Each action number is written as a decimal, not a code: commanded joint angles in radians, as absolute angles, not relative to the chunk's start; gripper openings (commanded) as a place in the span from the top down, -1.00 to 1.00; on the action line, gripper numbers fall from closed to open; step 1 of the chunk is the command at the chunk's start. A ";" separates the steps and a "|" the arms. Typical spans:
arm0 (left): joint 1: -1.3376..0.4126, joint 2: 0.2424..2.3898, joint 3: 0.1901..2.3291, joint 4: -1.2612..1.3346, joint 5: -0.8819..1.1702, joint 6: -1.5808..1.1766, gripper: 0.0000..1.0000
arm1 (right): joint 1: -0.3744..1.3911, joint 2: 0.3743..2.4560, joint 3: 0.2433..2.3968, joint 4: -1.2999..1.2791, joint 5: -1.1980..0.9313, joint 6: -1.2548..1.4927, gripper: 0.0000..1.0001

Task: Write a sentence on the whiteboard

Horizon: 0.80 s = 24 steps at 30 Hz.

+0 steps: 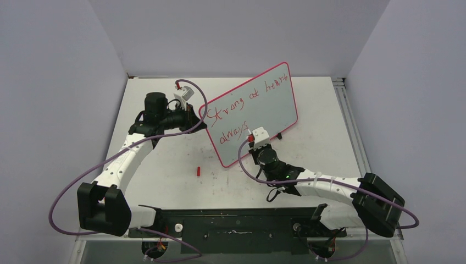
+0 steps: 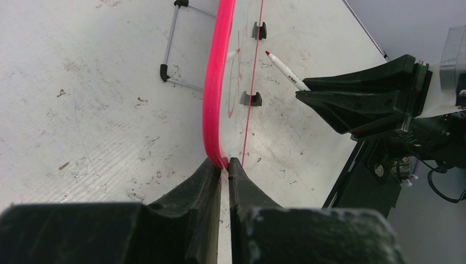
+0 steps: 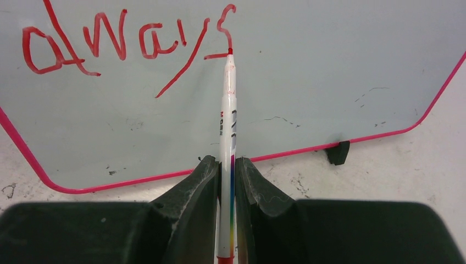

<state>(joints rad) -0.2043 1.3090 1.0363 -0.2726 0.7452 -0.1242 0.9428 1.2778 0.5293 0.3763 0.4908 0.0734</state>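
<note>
The left gripper (image 2: 221,162) is clenching the pink rim of the whiteboard (image 1: 269,104), which is leaning upright directly ahead of its fingers. If that pinch is slipping, the board could swing or tip back under writing pressure. Across the board's face the sentence (image 1: 242,102) is running in two red lines. The right gripper (image 3: 225,162) is grasping a marker (image 3: 227,110) whose tip is clear of the board near the tail of "always"; pushing too hard risks a smeared final letter or the pen sliding between the fingers. No container is showing in any view.
</note>
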 commanded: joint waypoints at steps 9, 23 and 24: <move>-0.204 1.267 1.042 -0.221 0.771 -0.124 1.00 | 0.901 1.264 0.548 0.387 0.488 0.084 0.89; -0.203 1.266 1.045 -0.222 0.769 -0.123 1.00 | 0.888 1.306 0.578 0.393 0.477 0.063 0.89; -0.204 1.267 1.044 -0.222 0.770 -0.123 1.00 | 0.888 1.307 0.580 0.394 0.477 0.062 0.89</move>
<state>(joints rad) -0.2043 1.3090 1.0363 -0.2726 0.7452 -0.1261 0.8955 1.3045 0.5369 0.3618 0.4816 0.0673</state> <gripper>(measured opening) 0.070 0.158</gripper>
